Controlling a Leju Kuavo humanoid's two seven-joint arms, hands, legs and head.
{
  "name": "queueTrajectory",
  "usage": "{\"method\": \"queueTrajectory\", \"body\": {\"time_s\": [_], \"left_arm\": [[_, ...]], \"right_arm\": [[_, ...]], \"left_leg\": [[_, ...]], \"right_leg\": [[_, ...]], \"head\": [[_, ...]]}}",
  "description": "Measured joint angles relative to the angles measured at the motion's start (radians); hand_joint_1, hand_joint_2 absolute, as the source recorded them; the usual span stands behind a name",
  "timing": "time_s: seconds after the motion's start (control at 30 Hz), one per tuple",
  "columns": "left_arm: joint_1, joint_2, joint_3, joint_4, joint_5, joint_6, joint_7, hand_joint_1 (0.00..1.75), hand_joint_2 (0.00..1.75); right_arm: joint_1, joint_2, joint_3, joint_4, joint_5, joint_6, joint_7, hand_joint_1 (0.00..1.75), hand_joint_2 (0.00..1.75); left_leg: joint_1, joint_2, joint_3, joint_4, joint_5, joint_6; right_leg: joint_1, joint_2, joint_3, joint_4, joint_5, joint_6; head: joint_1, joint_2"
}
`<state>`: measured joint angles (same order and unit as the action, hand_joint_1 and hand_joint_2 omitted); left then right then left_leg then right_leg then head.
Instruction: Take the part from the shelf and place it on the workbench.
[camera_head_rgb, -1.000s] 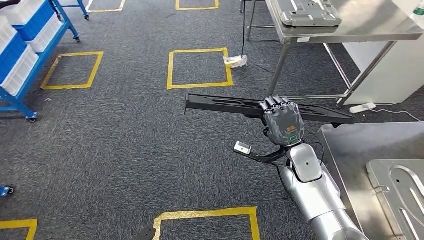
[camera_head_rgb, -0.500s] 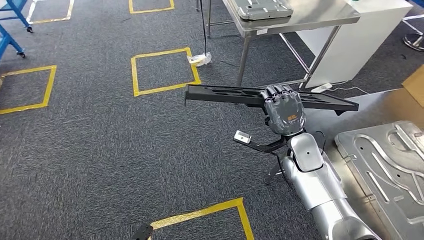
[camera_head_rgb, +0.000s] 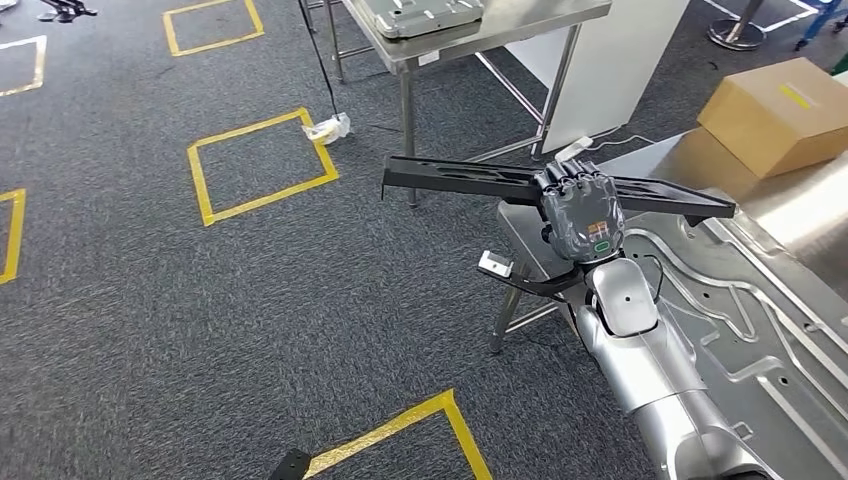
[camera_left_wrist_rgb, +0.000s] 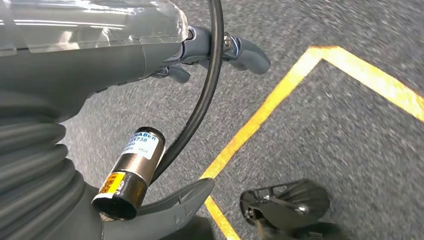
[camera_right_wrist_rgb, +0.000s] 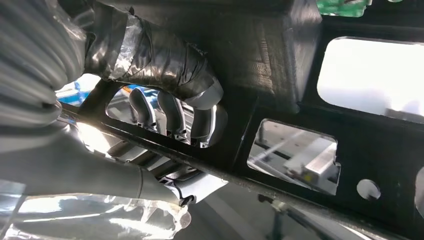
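Note:
The part (camera_head_rgb: 450, 180) is a long, flat black bar with cut-outs, held level at mid-height. My right hand (camera_head_rgb: 583, 215) grips it near its middle, fingers curled over its top edge. In the right wrist view the fingers (camera_right_wrist_rgb: 170, 110) wrap through an opening of the black part (camera_right_wrist_rgb: 300, 65). The part's right half is over the steel workbench (camera_head_rgb: 800, 220); its left half sticks out over the carpet. My left hand (camera_left_wrist_rgb: 100, 65) hangs over the carpet, its fingers apart and holding nothing.
A large stamped metal panel (camera_head_rgb: 740, 310) lies on the workbench, and a cardboard box (camera_head_rgb: 780, 115) sits at its far end. A second steel table (camera_head_rgb: 540, 15) carrying a grey panel (camera_head_rgb: 425, 15) stands further back. Yellow tape squares (camera_head_rgb: 262, 165) mark the carpet.
The whole picture has shifted: the camera has turned right, bringing the workbench and its panel under the part's right half. My right hand still grips the part the same way.

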<state>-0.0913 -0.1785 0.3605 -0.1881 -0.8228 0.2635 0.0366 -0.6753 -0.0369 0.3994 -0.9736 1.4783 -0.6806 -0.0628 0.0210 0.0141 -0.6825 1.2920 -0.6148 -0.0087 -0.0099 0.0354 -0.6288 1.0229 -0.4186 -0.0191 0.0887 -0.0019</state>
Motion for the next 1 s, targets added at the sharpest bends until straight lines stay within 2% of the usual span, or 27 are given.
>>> {"method": "queueTrajectory", "body": {"time_s": [0.03, 0.07, 0.1, 0.13, 0.17, 0.2, 0.23, 0.3, 0.33, 0.37, 0.4, 0.43, 0.47, 0.5, 0.53, 0.57, 0.6, 0.63, 0.7, 0.73, 0.8, 0.83, 0.9, 0.97, 1.0], "left_arm": [[0.002, 0.0, 0.0, 0.0, -0.003, 0.0, 0.001, 0.0, 1.75], [0.002, 0.0, 0.0, 0.0, -0.006, -0.001, 0.002, 0.0, 1.75], [0.003, 0.0, 0.0, 0.0, -0.009, -0.001, 0.002, 0.0, 1.75], [0.003, 0.001, 0.0, 0.0, -0.011, -0.001, 0.002, 0.0, 1.75], [0.004, 0.002, 0.0, 0.0, -0.012, -0.001, 0.003, 0.0, 1.75], [0.004, 0.003, 0.0, 0.0, -0.013, -0.002, 0.005, 0.0, 1.75], [0.004, 0.004, 0.0, 0.0, -0.014, -0.002, 0.006, 0.0, 1.75], [0.002, 0.004, 0.001, 0.0, -0.015, -0.003, 0.01, 0.0, 1.75], [0.001, 0.005, 0.001, 0.0, -0.015, -0.003, 0.011, 0.0, 1.75], [-0.001, 0.005, 0.002, 0.0, -0.015, -0.003, 0.011, 0.0, 1.75], [-0.002, 0.005, 0.002, 0.0, -0.015, -0.003, 0.011, 0.0, 1.75], [-0.002, 0.006, 0.002, 0.0, -0.016, -0.004, 0.011, 0.0, 1.75], [-0.002, 0.006, 0.003, 0.0, -0.017, -0.005, 0.011, 0.0, 1.75], [-0.002, 0.006, 0.003, 0.0, -0.02, -0.007, 0.011, 0.0, 1.75], [-0.002, 0.006, 0.003, 0.0, -0.022, -0.008, 0.011, 0.0, 1.75], [-0.002, 0.006, 0.003, 0.0, -0.024, -0.009, 0.011, 0.0, 1.75], [-0.003, 0.006, 0.003, 0.0, -0.026, -0.01, 0.011, 0.0, 1.75], [-0.004, 0.006, 0.003, 0.0, -0.027, -0.01, 0.011, 0.0, 1.75], [-0.006, 0.005, 0.003, 0.0, -0.028, -0.01, 0.011, 0.0, 1.75], [-0.008, 0.005, 0.003, 0.0, -0.028, -0.01, 0.011, 0.0, 1.75], [-0.012, 0.005, 0.003, -0.001, -0.029, -0.01, 0.011, 0.0, 1.75], [-0.014, 0.005, 0.003, -0.002, -0.029, -0.01, 0.011, 0.0, 1.75], [-0.016, 0.004, 0.003, -0.004, -0.029, -0.009, 0.011, 0.0, 1.75], [-0.014, 0.004, 0.003, -0.004, -0.03, -0.008, 0.012, 0.0, 1.75], [-0.011, 0.004, 0.003, -0.004, -0.031, -0.008, 0.012, 0.0, 1.75]], "right_arm": [[0.004, 0.0, 0.0, 0.0, 0.0, 0.0, 0.002, 1.69, 1.75], [0.007, -0.001, 0.0, -0.002, 0.001, 0.0, 0.004, 1.69, 1.75], [0.009, -0.001, 0.0, -0.003, 0.002, 0.0, 0.005, 1.69, 1.75], [0.01, -0.001, 0.0, -0.005, 0.002, 0.0, 0.006, 1.69, 1.75], [0.011, -0.001, 0.0, -0.006, 0.002, 0.0, 0.007, 1.69, 1.75], [0.013, -0.002, 0.0, -0.007, 0.002, 0.0, 0.008, 1.69, 1.75], [0.016, -0.002, 0.0, -0.008, 0.002, 0.0, 0.009, 1.69, 1.75], [0.026, -0.008, -0.003, -0.01, 0.004, 0.0, 0.009, 1.69, 1.75], [0.029, -0.011, -0.006, -0.013, 0.004, 0.0, 0.01, 1.69, 1.75], [0.03, -0.015, -0.009, -0.015, 0.005, 0.0, 0.01, 1.69, 1.75], [0.029, -0.018, -0.011, -0.017, 0.005, 0.0, 0.011, 1.69, 1.75], [0.028, -0.018, -0.012, -0.019, 0.005, 0.0, 0.011, 1.69, 1.75], [0.028, -0.018, -0.013, -0.02, 0.005, 0.0, 0.012, 1.69, 1.75], [0.03, -0.019, -0.015, -0.02, 0.005, 0.0, 0.012, 1.69, 1.75], [0.032, -0.02, -0.016, -0.021, 0.005, 0.0, 0.012, 1.69, 1.75], [0.034, -0.021, -0.018, -0.021, 0.005, 0.0, 0.012, 1.69, 1.75], [0.034, -0.021, -0.02, -0.021, 0.005, 0.0, 0.012, 1.69, 1.75], [0.032, -0.022, -0.022, -0.021, 0.005, 0.0, 0.012, 1.69, 1.75], [0.028, -0.022, -0.024, -0.021, 0.005, 0.0, 0.012, 1.69, 1.75], [0.027, -0.022, -0.024, -0.021, 0.005, 0.0, 0.012, 1.69, 1.75], [0.027, -0.024, -0.028, -0.021, 0.006, 0.0, 0.012, 1.69, 1.75], [0.027, -0.026, -0.031, -0.022, 0.007, 0.0, 0.012, 1.69, 1.75], [0.023, -0.029, -0.037, -0.023, 0.008, 0.0, 0.012, 1.69, 1.75], [0.019, -0.029, -0.038, -0.022, 0.008, 0.0, 0.012, 1.69, 1.75], [0.02, -0.028, -0.038, -0.022, 0.008, 0.0, 0.011, 1.69, 1.75]], "left_leg": [[0.0, -0.004, -0.02, 0.024, 0.007, 0.002], [0.0, -0.006, -0.022, 0.006, 0.034, 0.005], [-0.001, -0.015, -0.006, -0.048, 0.077, 0.009], [0.0, -0.041, 0.017, -0.118, 0.118, 0.014], [0.002, -0.069, 0.042, -0.182, 0.148, 0.017], [0.002, -0.092, 0.059, -0.226, 0.163, 0.019], [0.001, -0.107, 0.067, -0.245, 0.165, 0.02], [-0.001, -0.088, 0.074, -0.254, 0.165, 0.026], [0.001, -0.075, 0.078, -0.262, 0.168, 0.032], [0.002, -0.061, 0.083, -0.272, 0.171, 0.039], [0.004, -0.046, 0.088, -0.28, 0.174, 0.045], [0.001, -0.032, 0.092, -0.284, 0.173, 0.049], [0.0, -0.018, 0.094, -0.284, 0.171, 0.051], [-0.001, -0.002, 0.095, -0.284, 0.169, 0.052], [-0.001, 0.012, 0.098, -0.283, 0.165, 0.051], [-0.001, 0.026, 0.101, -0.281, 0.161, 0.05], [0.0, 0.04, 0.106, -0.279, 0.156, 0.047], [0.0, 0.053, 0.112, -0.277, 0.15, 0.043], [-0.005, 0.075, 0.122, -0.273, 0.138, 0.033], [-0.009, 0.085, 0.126, -0.273, 0.133, 0.027], [-0.011, 0.105, 0.133, -0.275, 0.128, 0.016], [-0.01, 0.104, 0.137, -0.272, 0.121, 0.01], [-0.006, 0.066, 0.119, -0.22, 0.086, 0.004], [-0.003, 0.013, 0.057, -0.095, 0.03, 0.002], [-0.002, 0.002, 0.02, -0.031, 0.01, 0.002]], "right_leg": [[0.002, 0.016, 0.001, 0.002, -0.001, -0.001], [0.003, 0.032, 0.002, 0.004, -0.003, -0.001], [0.004, 0.049, 0.002, 0.007, -0.005, 0.0], [0.002, 0.064, 0.002, 0.01, -0.007, 0.002], [0.002, 0.08, -0.001, 0.014, -0.009, 0.006], [-0.001, 0.093, -0.005, 0.018, -0.011, 0.011], [-0.004, 0.106, -0.009, 0.019, -0.011, 0.018], [-0.01, 0.129, -0.015, 0.014, -0.007, 0.032], [-0.008, 0.117, -0.018, 0.016, -0.01, 0.038], [-0.005, 0.089, -0.027, 0.033, -0.021, 0.042], [-0.001, 0.052, -0.044, 0.069, -0.042, 0.046], [0.0, 0.011, -0.071, 0.127, -0.071, 0.049], [-0.002, -0.012, -0.105, 0.194, -0.1, 0.053], [-0.005, -0.022, -0.134, 0.251, -0.118, 0.057], [-0.008, -0.027, -0.151, 0.279, -0.119, 0.06], [-0.011, -0.032, -0.146, 0.267, -0.1, 0.063], [-0.013, -0.041, -0.121, 0.215, -0.066, 0.065], [-0.013, -0.063, -0.084, 0.142, -0.032, 0.066], [-0.002, -0.1, -0.026, 0.03, 0.005, 0.056], [0.003, -0.107, -0.016, 0.01, 0.006, 0.048], [0.007, -0.086, -0.016, 0.009, 0.003, 0.033], [0.005, -0.074, -0.013, 0.006, 0.003, 0.027], [-0.001, -0.051, -0.004, -0.001, 0.004, 0.012], [-0.002, -0.027, 0.0, -0.002, 0.003, 0.002], [-0.001, -0.012, 0.0, -0.001, 0.002, -0.001]], "head": [[0.0, 0.0], [0.0, 0.0], [0.0, 0.0], [0.0, 0.0], [0.0, 0.0], [0.0, 0.0], [0.0, 0.0], [0.0, 0.0], [0.001, 0.0], [0.003, 0.0], [0.006, 0.0], [0.008, 0.0], [0.01, 0.0], [0.01, 0.0], [0.011, 0.0], [0.011, 0.0], [0.011, 0.0], [0.011, 0.0], [0.01, 0.0], [0.01, 0.0], [0.008, 0.0], [0.008, 0.0], [0.007, 0.0], [0.005, 0.0], [0.004, 0.0]]}}
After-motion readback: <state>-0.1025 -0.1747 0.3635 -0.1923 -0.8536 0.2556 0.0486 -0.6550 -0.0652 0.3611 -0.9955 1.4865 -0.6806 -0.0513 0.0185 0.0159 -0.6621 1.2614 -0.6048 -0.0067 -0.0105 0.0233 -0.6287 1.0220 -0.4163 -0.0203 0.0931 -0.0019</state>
